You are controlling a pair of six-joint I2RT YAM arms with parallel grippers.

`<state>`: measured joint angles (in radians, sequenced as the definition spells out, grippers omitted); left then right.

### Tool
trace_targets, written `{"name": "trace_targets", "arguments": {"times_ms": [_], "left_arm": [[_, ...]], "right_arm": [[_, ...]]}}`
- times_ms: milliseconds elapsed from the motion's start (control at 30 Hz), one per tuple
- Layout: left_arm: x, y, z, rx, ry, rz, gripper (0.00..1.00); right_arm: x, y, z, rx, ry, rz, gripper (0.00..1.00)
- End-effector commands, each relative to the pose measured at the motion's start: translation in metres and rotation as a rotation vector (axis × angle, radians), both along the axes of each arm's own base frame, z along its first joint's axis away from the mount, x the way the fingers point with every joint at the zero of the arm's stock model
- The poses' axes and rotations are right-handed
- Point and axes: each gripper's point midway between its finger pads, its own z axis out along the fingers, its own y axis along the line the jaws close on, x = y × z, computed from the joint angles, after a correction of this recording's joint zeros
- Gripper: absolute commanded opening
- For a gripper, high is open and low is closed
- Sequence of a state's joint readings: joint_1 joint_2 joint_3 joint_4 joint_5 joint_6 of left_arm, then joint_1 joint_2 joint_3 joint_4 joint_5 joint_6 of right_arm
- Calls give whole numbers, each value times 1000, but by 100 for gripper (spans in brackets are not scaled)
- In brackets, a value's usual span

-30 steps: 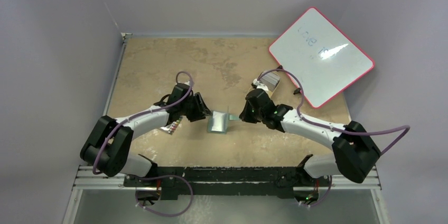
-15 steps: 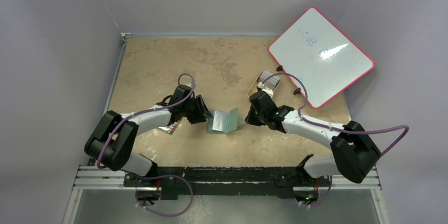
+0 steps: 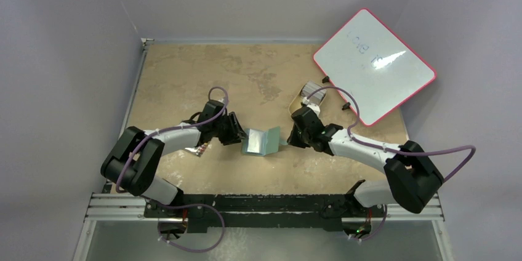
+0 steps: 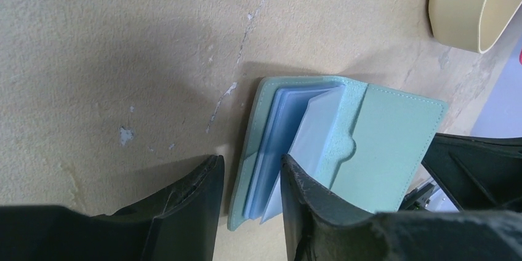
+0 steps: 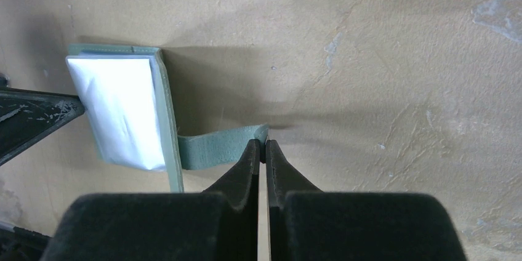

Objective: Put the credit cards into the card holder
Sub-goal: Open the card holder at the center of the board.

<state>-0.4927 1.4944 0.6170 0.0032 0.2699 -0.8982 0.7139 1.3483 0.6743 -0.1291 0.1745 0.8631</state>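
Card holder (image 3: 260,141), a pale green folding wallet, lies partly open on the table (image 3: 184,76), midway between the left and right edges and closer to the near edge. A second ago one cover stood nearly upright; now it leans well over to the right, and the clear sleeves (image 4: 289,132) inside show. The left wrist view shows those sleeves fanned out between the two covers. That suggests the opening step is nearly done and a sleeve could soon take a card.

Right hand (image 3: 290,140) sits just right of the wallet. Its wrist view shows the fingers (image 5: 249,156) pressed almost together, clamped on the end of the wallet's side tab (image 5: 215,150), which stretches out straight toward it.

Left hand (image 3: 237,135) sits at the wallet's left side. Its fingers (image 4: 197,187) stand apart, with the edge of the left cover in the gap between them. Whether they press on the cover cannot be told.

Neither hand holds a card. Grey flat pieces in a tan tray (image 3: 306,93), toward the far right, may be the credit cards (image 3: 316,91), but they are too small to be sure.
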Motion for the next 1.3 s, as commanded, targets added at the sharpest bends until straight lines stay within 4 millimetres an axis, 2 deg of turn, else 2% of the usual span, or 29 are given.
{"name": "trace_targets", "arguments": {"times_ms": [0,200,467,800,933,1067,1267], "left_arm": [[3,-6,3,-28,-28,-15,36],[5,5,5,26,-41,24,28],[7,-3,11,-26,-63,14,35],[4,-2,-2,4,-38,6,36],[2,-15,-1,-63,-38,-30,37],[-2,-33,11,-172,-48,-72,38],[-1,-48,34,-258,-97,-101,38]], "right_arm": [[1,-9,-7,-30,1,-36,0],[1,-10,-7,-30,2,-38,0],[2,-10,-7,-29,-1,-32,0],[1,-11,-11,-31,1,-30,0],[1,-9,-12,-27,2,-25,0],[2,-7,-11,-23,-1,-13,0],[5,-4,-4,-12,-19,-4,0]]}}
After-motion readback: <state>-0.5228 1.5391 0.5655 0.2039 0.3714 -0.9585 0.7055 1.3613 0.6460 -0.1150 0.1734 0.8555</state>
